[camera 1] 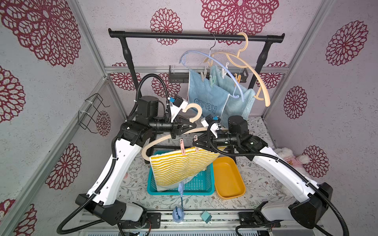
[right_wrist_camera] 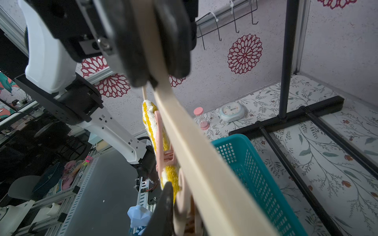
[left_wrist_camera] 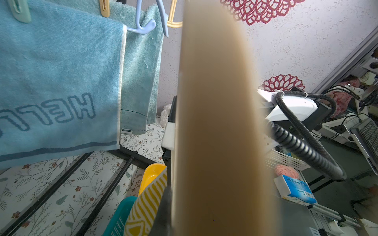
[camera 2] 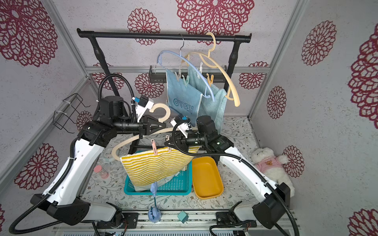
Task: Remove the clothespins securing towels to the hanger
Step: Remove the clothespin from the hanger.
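Observation:
A yellow-and-white striped towel hangs from a beige hanger above the basket, held on by two pink clothespins. My left gripper is shut on the hanger's neck below its hook; the hanger fills the left wrist view. One pink clothespin stands free. My right gripper is shut on the other clothespin, beside the hanger's bar. At the back, a "HELLO" towel and a plain light blue towel hang pinned with beige, mint, white and orange-yellow clothespins.
A teal basket and a yellow tub sit under the striped towel. The black rack's top bar carries a blue hanger and a yellow hanger. A plush toy lies at the right wall.

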